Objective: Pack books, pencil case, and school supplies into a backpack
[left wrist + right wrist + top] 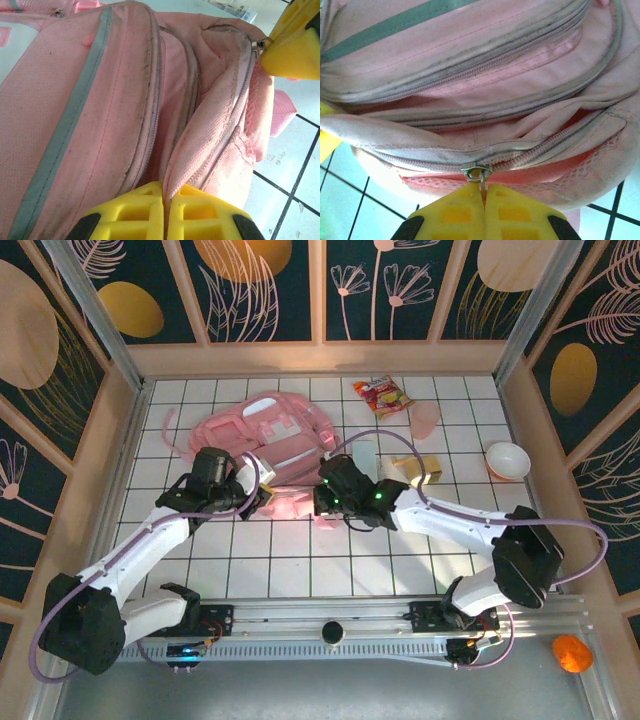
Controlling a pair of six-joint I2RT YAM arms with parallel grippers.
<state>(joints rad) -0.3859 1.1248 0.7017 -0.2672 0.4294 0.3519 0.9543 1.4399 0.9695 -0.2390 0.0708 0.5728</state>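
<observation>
Right jaws clench the zipper pull (479,174) at their tips, left jaws pinch the backpack (100,100) fabric, and the zipper track (547,145) stretches between them.

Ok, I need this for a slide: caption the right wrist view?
The right gripper pinches the zipper pull of the pink backpack.

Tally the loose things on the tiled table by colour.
Pink: 2, backpack and cup
Red-orange: 1, snack packet
Pale yellow: 1, small block
Pale blue-green: 1, pencil case
White: 1, bowl
Total: 6
</observation>
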